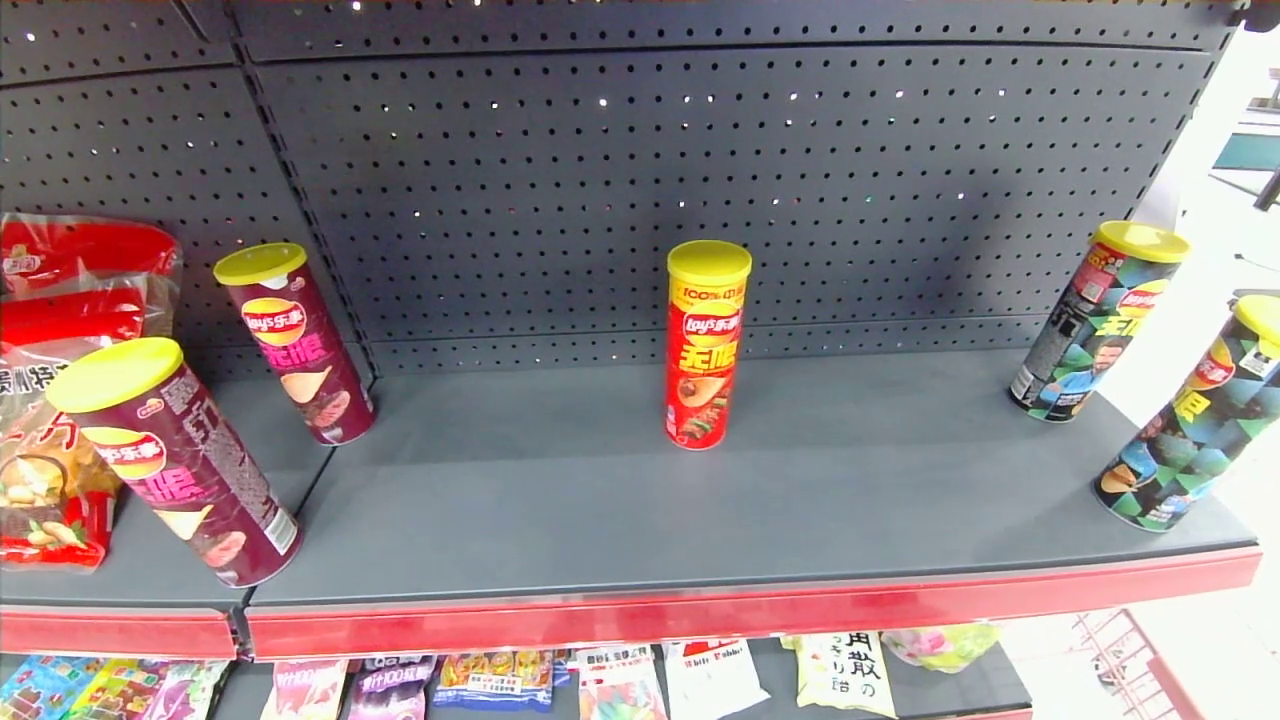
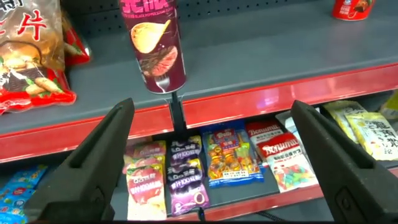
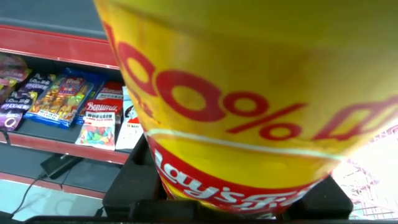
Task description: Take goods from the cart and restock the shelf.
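A yellow and red chip can (image 3: 249,93) sits right against the right wrist camera, with my right gripper (image 3: 227,202) shut on its lower part. My left gripper (image 2: 212,106) hangs open and empty in front of the shelf's red front edge (image 2: 267,93), just below a purple chip can (image 2: 155,46). On the grey shelf (image 1: 600,520) a matching red and yellow can (image 1: 707,345) stands upright in the middle near the back.
Two purple cans (image 1: 295,340) (image 1: 175,460) stand at the shelf's left, two dark patterned cans (image 1: 1095,320) (image 1: 1190,420) at its right. Snack bags (image 1: 60,400) fill the far left. Candy packets (image 2: 230,155) line the lower shelf. Open shelf surface lies around the middle can.
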Available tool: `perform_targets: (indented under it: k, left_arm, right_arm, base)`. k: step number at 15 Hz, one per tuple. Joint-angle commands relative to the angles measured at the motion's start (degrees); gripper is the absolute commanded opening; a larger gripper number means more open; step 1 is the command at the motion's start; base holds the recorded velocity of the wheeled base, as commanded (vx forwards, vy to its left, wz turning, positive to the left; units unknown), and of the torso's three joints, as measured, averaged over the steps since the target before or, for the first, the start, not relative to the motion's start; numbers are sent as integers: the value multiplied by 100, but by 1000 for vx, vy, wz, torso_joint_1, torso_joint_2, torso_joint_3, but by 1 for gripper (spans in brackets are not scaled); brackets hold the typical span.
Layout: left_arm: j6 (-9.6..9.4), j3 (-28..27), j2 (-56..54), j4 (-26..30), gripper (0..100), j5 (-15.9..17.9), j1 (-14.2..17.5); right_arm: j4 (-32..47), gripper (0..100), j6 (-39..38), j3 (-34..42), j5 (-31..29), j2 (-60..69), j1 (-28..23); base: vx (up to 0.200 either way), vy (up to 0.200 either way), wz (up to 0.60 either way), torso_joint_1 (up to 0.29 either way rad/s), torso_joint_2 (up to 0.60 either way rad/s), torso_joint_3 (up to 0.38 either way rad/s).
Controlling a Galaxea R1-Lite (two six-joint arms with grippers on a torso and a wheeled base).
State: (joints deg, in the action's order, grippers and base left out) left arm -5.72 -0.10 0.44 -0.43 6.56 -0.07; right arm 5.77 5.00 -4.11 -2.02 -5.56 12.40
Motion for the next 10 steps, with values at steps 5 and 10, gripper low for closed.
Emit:
perform_targets:
  k: [5, 10]
  left_arm:
    - [-8, -8, 114, -10, 100, -14, -19]
    - [1161, -1599, 1934, -379, 100, -49, -186]
  right_arm:
    - [-5, 0, -96, 15, 27, -7, 26]
    - [-559, 0, -78, 253, -26, -7, 26]
  base:
    - [0, 0, 0, 0, 0, 0]
    - [0, 0, 0, 0, 0, 0]
